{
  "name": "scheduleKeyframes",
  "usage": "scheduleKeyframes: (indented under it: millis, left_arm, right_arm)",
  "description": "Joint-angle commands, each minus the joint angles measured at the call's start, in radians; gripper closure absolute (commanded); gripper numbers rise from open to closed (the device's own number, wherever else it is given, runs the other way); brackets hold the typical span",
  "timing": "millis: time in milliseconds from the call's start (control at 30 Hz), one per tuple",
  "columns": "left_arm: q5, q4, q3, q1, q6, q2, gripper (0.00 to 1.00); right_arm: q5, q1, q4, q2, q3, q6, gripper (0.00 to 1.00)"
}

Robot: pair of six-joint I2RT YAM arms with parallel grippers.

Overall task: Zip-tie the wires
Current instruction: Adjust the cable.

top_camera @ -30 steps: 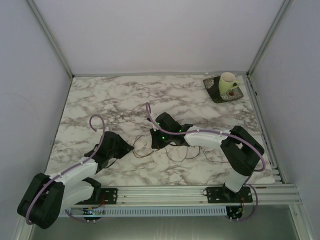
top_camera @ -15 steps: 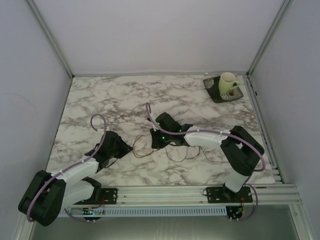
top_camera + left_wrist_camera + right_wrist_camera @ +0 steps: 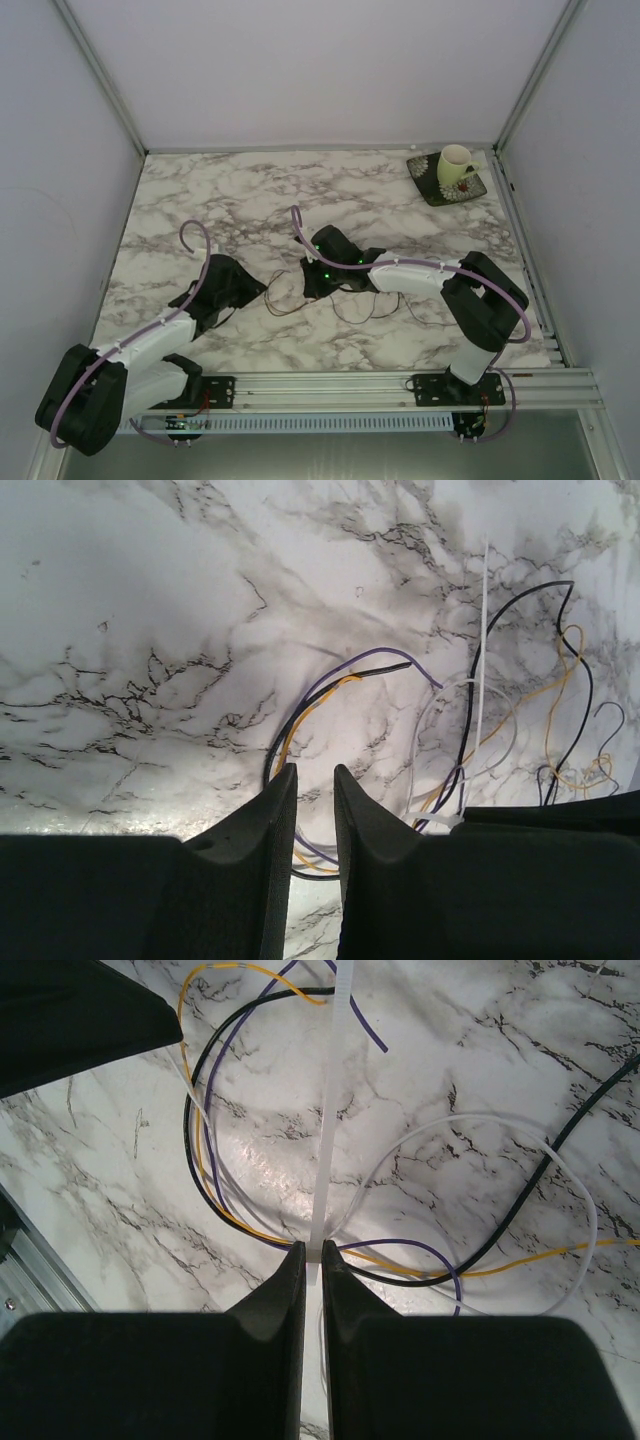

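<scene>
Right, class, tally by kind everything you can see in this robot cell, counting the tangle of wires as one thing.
Robot arms: 2, left and right
Wire tangle: 1
Zip tie: 1
Mug: 1
Plate: 1
Total: 6

Left arm (image 3: 150,345) runs low from near-left base, white forearm angled up and right toward centre, black wrist pitched forward and down. Left gripper (image 3: 313,780) faces down, its fingers (image 3: 260,860) parted by narrow gap. Right arm (image 3: 410,272) rises to tall folded elbow at right, then reaches left across centre, wrist tipped downward. Right gripper (image 3: 313,1255) points down, jaws almost closed, pinching white zip tie (image 3: 327,1110) at tips. Grippers near each other, not touching.
</scene>
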Motion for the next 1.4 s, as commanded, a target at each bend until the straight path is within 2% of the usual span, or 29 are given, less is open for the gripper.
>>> scheduleKeyframes:
  millis: [0,300,833,1067,1367]
  left_arm:
    - [-0.011,-0.031,0.011,-0.005,0.015,0.022,0.77]
    - [-0.006,-0.049,0.000,-0.005,0.021,0.026,0.73]
    - [0.006,-0.035,0.008,-0.004,0.031,0.058,0.72]
    - [0.012,-0.017,0.006,-0.005,0.029,0.066,0.76]
    - [0.019,-0.013,0.012,-0.006,0.025,0.061,0.86]
  right_arm:
    - [0.011,0.000,-0.001,-0.015,0.027,-0.009,1.00]
    - [0.014,0.000,-0.003,-0.017,0.026,-0.011,1.00]
    - [0.014,0.000,-0.006,-0.014,0.031,-0.014,1.00]
    - [0.013,-0.001,-0.009,-0.013,0.031,-0.014,1.00]
    - [0.014,-0.001,-0.015,-0.012,0.031,-0.015,1.00]
